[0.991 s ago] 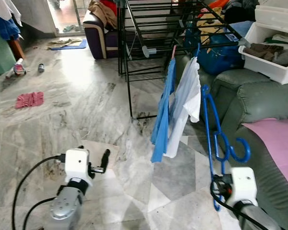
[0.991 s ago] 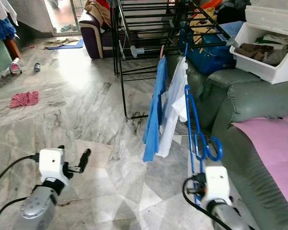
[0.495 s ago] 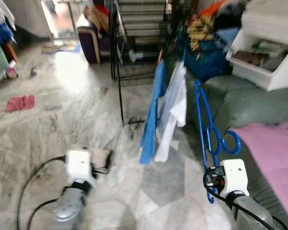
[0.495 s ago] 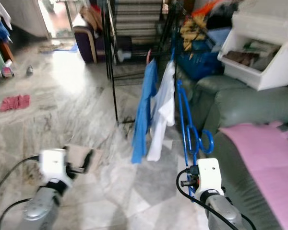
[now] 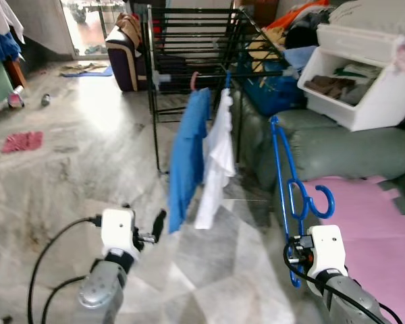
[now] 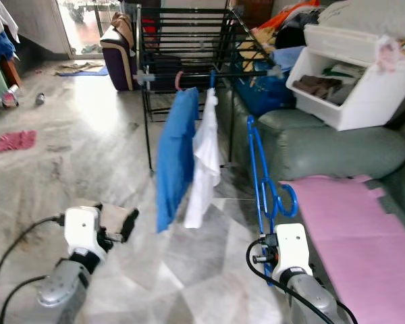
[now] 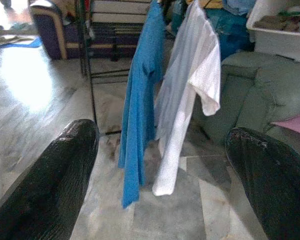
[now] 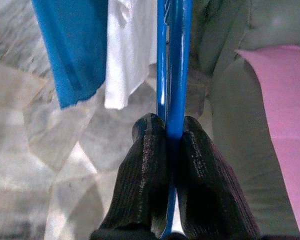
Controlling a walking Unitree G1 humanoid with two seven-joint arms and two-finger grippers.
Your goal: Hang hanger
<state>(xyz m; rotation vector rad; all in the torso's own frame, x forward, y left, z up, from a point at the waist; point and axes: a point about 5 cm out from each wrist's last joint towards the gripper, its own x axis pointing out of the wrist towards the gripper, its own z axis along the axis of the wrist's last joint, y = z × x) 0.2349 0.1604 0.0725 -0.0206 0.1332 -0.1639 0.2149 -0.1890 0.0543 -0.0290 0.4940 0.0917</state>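
**Hanger in hand, rack coming into range**

Right gripper (image 8: 171, 150): fingers pinched together on the blue hanger (image 8: 173, 65), clamped low on its frame. Left gripper (image 7: 160, 165): fingers spread wide, nothing between them.

Left eye view: landmark is the black drying rack (image 5: 189, 40). A blue shirt (image 5: 187, 152) and a white shirt (image 5: 213, 155) hang from its front rail. The hanger (image 5: 290, 182) stands upright to the rack's right, hook curling out toward the pink cloth (image 5: 378, 229) on the green sofa (image 5: 351, 145). A white bin (image 5: 364, 81) of clothes sits right of the rack, above the sofa.

Since a second ago the whole picture has shifted: rack and shirts now sit more central and the sofa fills more of the right. That reads as the camera moving with the robot, not the things. The hanger has kept its place above the right wrist.

Right eye view: same layout; hanger well short of the rail.

Left wrist view: both shirts dead ahead between the parted fingers.

Judgement: approach under way; the lift to the rail is yet to come.
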